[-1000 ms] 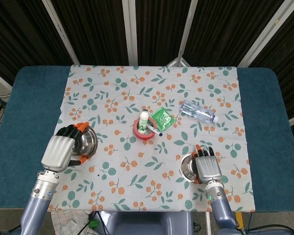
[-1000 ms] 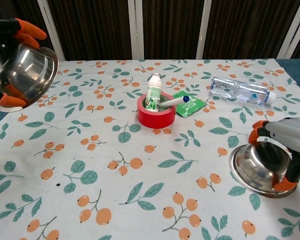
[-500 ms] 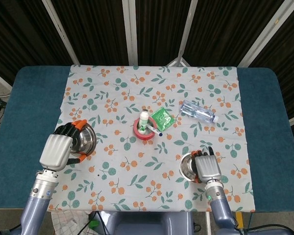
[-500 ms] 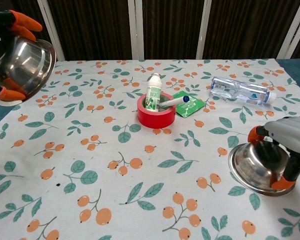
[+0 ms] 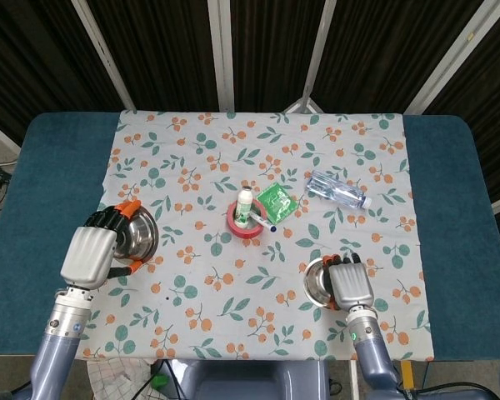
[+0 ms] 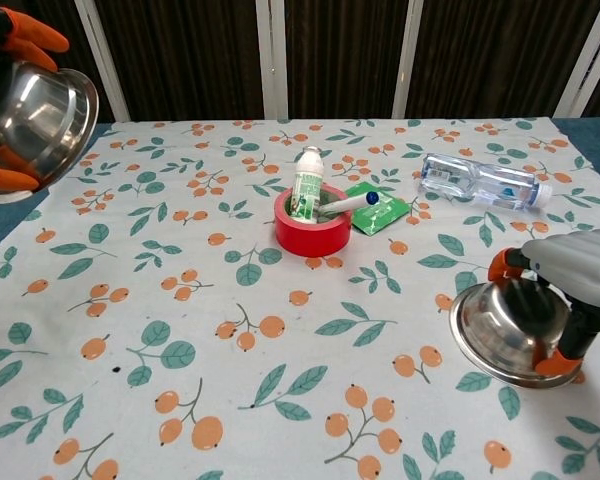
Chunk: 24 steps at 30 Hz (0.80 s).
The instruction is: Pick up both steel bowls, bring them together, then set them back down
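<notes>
Lifting step: the left robot hand (image 6: 2, 60) grips the left bowl (image 6: 35, 118) aloft, and the right robot hand (image 6: 572, 280) grips the right bowl (image 6: 500, 325), seemingly just off the table (image 6: 280, 400). Next, swing both inward.

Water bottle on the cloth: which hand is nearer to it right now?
Right. The right hand, holding its steel bowl, sits just in front of the water bottle; the left hand is far across the cloth with the other bowl.

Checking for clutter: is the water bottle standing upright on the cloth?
No, the water bottle lies on its side on the floral cloth.
</notes>
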### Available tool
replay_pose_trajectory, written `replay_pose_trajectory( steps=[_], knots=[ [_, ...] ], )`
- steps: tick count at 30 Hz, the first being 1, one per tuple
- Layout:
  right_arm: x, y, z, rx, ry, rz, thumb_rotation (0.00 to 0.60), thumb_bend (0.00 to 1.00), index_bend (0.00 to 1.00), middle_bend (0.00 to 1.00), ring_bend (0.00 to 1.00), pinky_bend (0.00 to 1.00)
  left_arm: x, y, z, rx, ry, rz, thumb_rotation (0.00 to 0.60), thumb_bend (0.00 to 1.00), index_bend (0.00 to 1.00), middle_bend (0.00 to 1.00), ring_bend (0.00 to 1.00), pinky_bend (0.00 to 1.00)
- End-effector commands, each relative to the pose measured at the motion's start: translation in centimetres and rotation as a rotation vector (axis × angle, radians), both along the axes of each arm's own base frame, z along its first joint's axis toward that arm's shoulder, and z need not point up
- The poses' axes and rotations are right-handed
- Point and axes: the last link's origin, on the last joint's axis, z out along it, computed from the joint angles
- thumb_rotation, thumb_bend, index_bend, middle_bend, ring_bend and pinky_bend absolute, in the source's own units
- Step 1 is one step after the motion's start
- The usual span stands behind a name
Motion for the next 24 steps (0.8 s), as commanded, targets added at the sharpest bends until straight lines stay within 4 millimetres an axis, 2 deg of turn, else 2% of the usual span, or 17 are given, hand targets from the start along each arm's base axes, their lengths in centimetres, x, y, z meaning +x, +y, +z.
replay_pose_trajectory(
  steps=[1, 8, 14, 17, 24],
  knots=[
    [0.3, 0.0, 0.6, -0.012, -0.024, 0.005, 0.600, 0.15, 0.43, 0.37, 0.50, 0.18, -0.2, 0.0, 0.3, 0.005, -0.004, -0.001, 0.600, 0.00, 0.15, 0.21, 0.20, 0.39],
    [1.4, -0.8, 3.6, -0.087, -0.121, 0.016, 0.600, 0.15, 0.46, 0.37, 0.50, 0.18, -0.2, -0.1, 0.1, -0.033, -0.054, -0.030, 0.600, 0.00, 0.16, 0.21, 0.20, 0.39],
    [1.5, -1.7, 6.0, -0.149, -0.229, 0.002, 0.600, 0.15, 0.48, 0.37, 0.50, 0.18, -0.1, 0.0, -0.1, -0.064, -0.119, -0.067, 0.600, 0.00, 0.17, 0.21, 0.20, 0.39],
    [1.5, -2.2, 7.4, -0.166, -0.366, -0.027, 0.600, 0.15, 0.49, 0.37, 0.50, 0.18, 0.2, 0.0, -0.1, -0.079, -0.212, -0.124, 0.600, 0.00, 0.17, 0.21, 0.20, 0.39],
    [1.4, -3.5, 10.4, -0.119, -0.802, -0.087, 0.600, 0.15, 0.53, 0.37, 0.50, 0.18, -0.2, -0.1, -0.4, -0.114, -0.407, -0.277, 0.600, 0.00, 0.17, 0.21, 0.20, 0.39]
  ],
)
